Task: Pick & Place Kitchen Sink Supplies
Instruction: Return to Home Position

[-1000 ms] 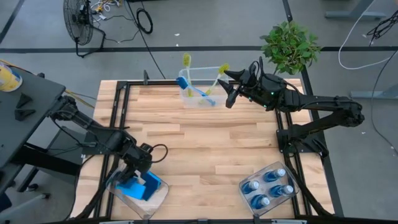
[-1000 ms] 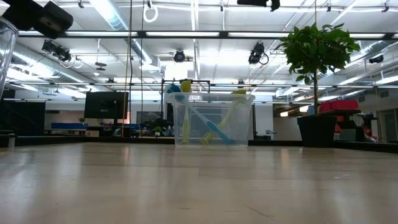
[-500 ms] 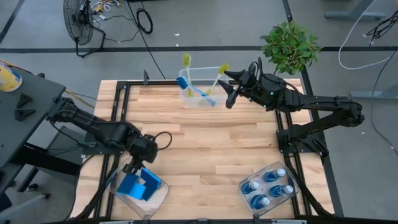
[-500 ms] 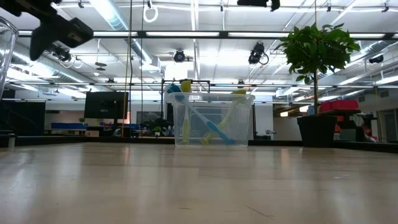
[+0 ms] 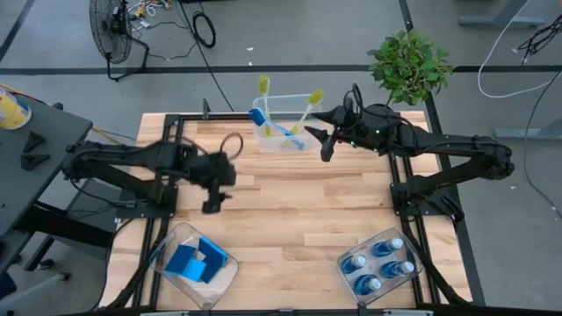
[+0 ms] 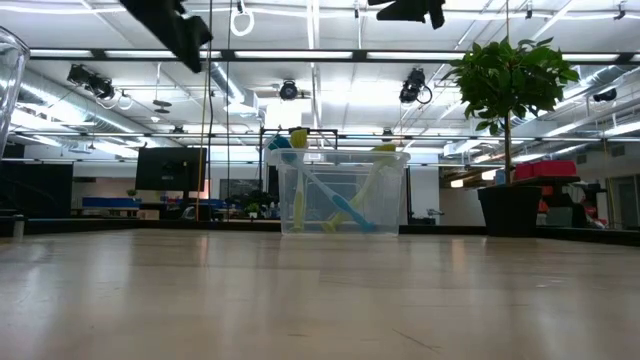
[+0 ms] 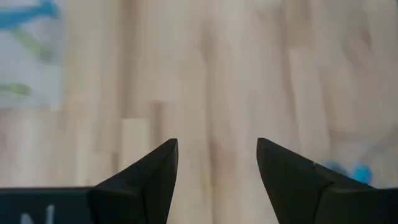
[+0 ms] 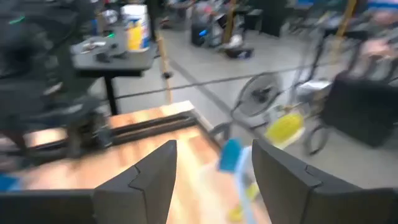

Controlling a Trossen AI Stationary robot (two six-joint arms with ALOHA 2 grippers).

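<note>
Three dish brushes, two yellow-green [image 5: 262,85] and one blue [image 5: 260,117], stand slanting in a clear bin [image 5: 283,140] at the table's far edge, heads above its rim. Blue sponges [image 5: 195,261] lie in a clear bin at the near left. Blue soap bottles [image 5: 378,267] stand in a clear bin at the near right. My left gripper [image 5: 212,202] hangs open above bare wood left of the middle, with nothing between its fingers [image 7: 217,155]. My right gripper [image 5: 318,143] is open in the air just right of the brush bin, facing the brushes [image 8: 231,155].
A green potted plant [image 5: 409,64] stands beyond the far right corner. Black frame rails [image 5: 167,167] run along the table's left, right and far edges. Bare wood [image 5: 299,219] fills the table's middle between the three bins.
My left gripper has risen out of the sponge bin at the near left and swung toward the table's far edge and middle, turning as it went. It has stayed open with nothing in it. The sponges remain in their bin.
</note>
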